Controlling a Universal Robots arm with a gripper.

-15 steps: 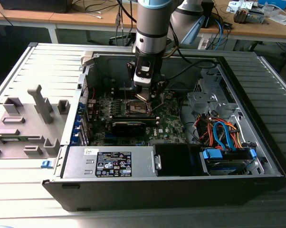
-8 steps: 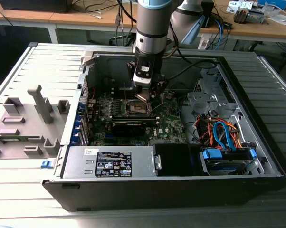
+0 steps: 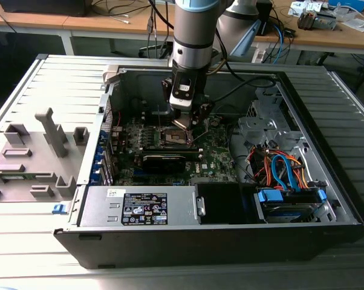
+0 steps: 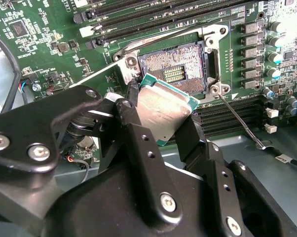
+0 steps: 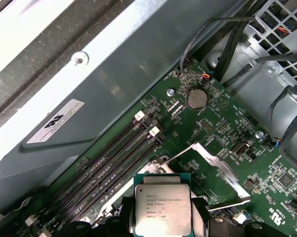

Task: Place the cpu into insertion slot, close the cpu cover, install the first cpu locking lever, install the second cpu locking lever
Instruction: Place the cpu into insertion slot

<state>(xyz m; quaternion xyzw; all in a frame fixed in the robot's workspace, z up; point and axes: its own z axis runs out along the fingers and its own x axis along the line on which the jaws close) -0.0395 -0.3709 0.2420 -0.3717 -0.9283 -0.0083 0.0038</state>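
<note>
My gripper [image 4: 163,112] is shut on the cpu [image 4: 164,106], a flat square chip with a silver top and a green edge. One black finger [image 4: 133,106] presses on each side of it. The chip hangs tilted just above the near corner of the insertion slot [image 4: 180,69], whose brownish-gold pin field lies bare. In the first wrist view the cpu [image 5: 162,210] has its printed top up, and the cpu cover [image 5: 220,170] stands swung open beside it. Two thin locking levers [image 4: 240,121] [image 4: 158,37] are released. The exterior view has the gripper [image 3: 183,121] low over the motherboard.
Long black memory slots [image 4: 153,15] run beside the socket. The power supply box [image 3: 139,208] lines the case's front, and a drive cage with orange and blue cables [image 3: 285,175] fills the exterior view's right. A grey fixture [image 3: 49,139] stands outside the case.
</note>
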